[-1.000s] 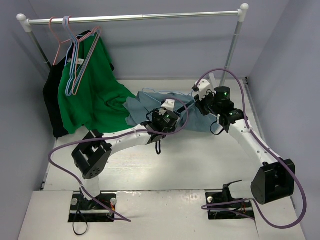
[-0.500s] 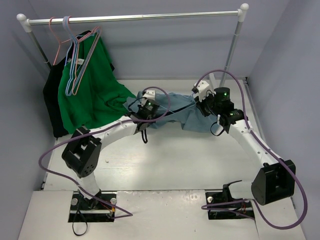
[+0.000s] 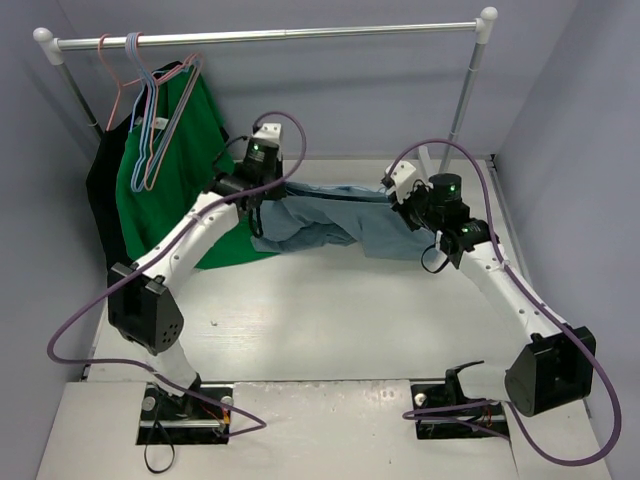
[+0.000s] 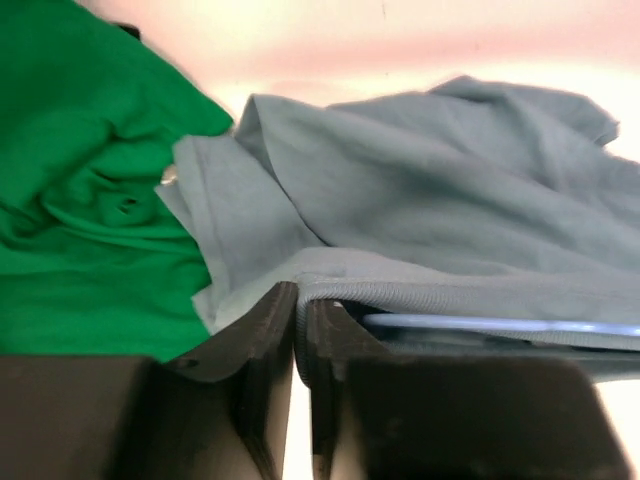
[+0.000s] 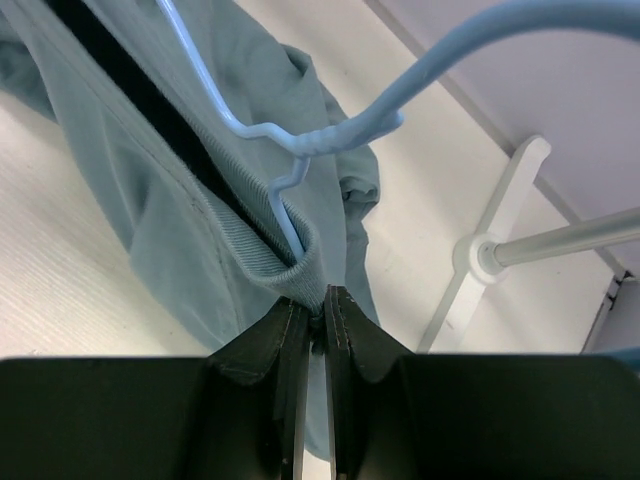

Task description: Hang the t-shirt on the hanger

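The grey-blue t-shirt (image 3: 335, 222) hangs stretched between my two grippers above the back of the table. My left gripper (image 3: 266, 188) is shut on its ribbed collar at the left end; in the left wrist view the collar band (image 4: 440, 292) runs out of the closed left gripper (image 4: 300, 296). My right gripper (image 3: 397, 198) is shut on the other side of the collar, as the right wrist view shows (image 5: 322, 296). The light-blue wire hanger (image 5: 300, 142) passes into the neck opening, its hook (image 5: 500, 28) outside the shirt. A stretch of its wire (image 4: 500, 325) shows under the collar.
A bright green shirt (image 3: 190, 185) and a black garment (image 3: 103, 200) hang at the left of the rail (image 3: 280, 36), beside thin pink hangers (image 3: 150, 110). The green shirt (image 4: 80, 190) lies close to my left gripper. The rail's right post (image 3: 462, 100) stands behind my right arm.
My left gripper has closed on the collar and swung from mid-table to the back left, pulling the t-shirt out long. The right arm has stayed put.
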